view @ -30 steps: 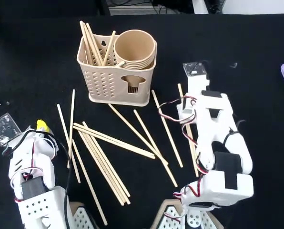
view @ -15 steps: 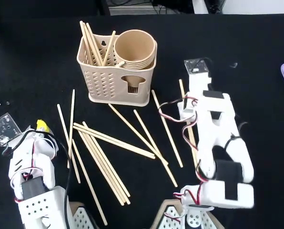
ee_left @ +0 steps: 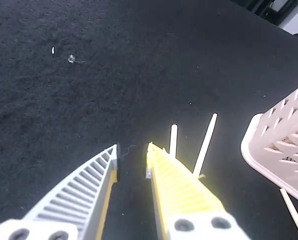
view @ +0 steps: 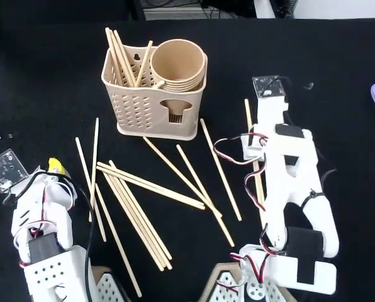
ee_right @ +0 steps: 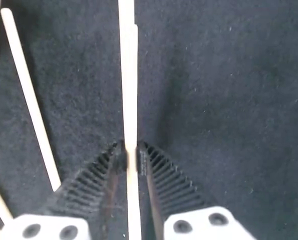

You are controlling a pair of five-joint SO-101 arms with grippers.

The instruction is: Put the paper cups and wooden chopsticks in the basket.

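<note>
Right wrist view: my right pincer [ee_right: 130,150] is clenched on two chopsticks lying together, and the sticks' long axes run straight out in line with the fingers rather than across them. From the high view, those same sticks lie low along the black table [view: 338,56], pointing away from the arm bases. The basket [view: 151,113] sits off to the left-arm side of them and a little farther out. I judge the coming move turns on this: the sticks have to be swung across and tipped on end before they will drop among those already standing by the paper cups [view: 178,63]. A neighbouring stick [ee_right: 31,100] lies just beside the held ones, apart from them. My left pincer [ee_left: 131,150] is released and empty, low over the table, with two stick ends just past its yellow finger. The loose chopsticks [view: 137,201] are scattered between the arms, nearer the left one
</note>
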